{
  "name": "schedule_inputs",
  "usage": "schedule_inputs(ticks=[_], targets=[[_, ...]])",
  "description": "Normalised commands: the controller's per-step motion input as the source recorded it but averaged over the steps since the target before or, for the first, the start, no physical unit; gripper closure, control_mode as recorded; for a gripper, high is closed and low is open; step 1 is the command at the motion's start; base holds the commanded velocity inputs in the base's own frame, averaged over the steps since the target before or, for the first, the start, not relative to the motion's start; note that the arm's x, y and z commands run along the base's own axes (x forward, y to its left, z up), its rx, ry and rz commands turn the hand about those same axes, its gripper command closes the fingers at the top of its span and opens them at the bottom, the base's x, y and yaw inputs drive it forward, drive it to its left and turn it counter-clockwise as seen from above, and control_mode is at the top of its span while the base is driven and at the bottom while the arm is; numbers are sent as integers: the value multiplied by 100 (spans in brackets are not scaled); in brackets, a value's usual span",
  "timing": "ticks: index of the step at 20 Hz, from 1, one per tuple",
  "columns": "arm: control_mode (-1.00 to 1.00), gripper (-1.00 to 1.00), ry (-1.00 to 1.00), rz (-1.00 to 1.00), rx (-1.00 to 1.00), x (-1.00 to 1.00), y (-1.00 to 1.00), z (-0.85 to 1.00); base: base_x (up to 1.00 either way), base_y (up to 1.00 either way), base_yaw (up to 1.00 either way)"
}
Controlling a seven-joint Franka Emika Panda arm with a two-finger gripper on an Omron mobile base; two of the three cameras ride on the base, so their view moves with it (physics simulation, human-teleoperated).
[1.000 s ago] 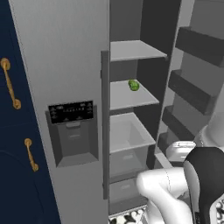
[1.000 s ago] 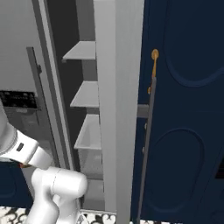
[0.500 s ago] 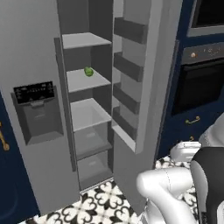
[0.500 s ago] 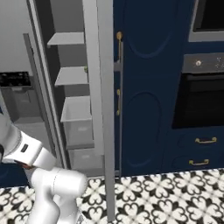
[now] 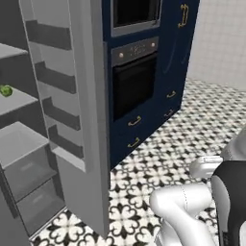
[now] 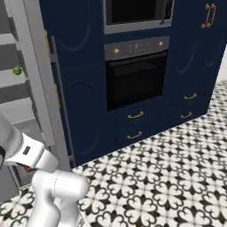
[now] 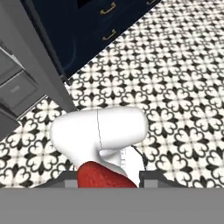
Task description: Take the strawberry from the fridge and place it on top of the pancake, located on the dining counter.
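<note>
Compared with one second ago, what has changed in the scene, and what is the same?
The base has turned away from the fridge toward the oven, so the whole view shifted. The claw stays shut on the strawberry. The green fruit remains on its shelf; the fridge door stays open.

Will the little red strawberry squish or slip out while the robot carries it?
It might squish: the strawberry looks small and soft, wedged low in the gripper, so a gentle squeeze seems wise. It may slip too, since its shape looks rounded. If dropped on the patterned floor, it would probably roll.
</note>
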Motion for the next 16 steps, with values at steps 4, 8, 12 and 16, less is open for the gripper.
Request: schedule_inputs(ticks=[4, 8, 12, 16], targets=[[100, 100, 0, 0, 0, 0, 0, 0, 27, -76, -67], [100, 100, 0, 0, 0, 0, 0, 0, 22, -76, -68], [100, 100, 0, 0, 0, 0, 0, 0, 41, -79, -60], [100, 100, 0, 0, 0, 0, 0, 0, 90, -80, -39]])
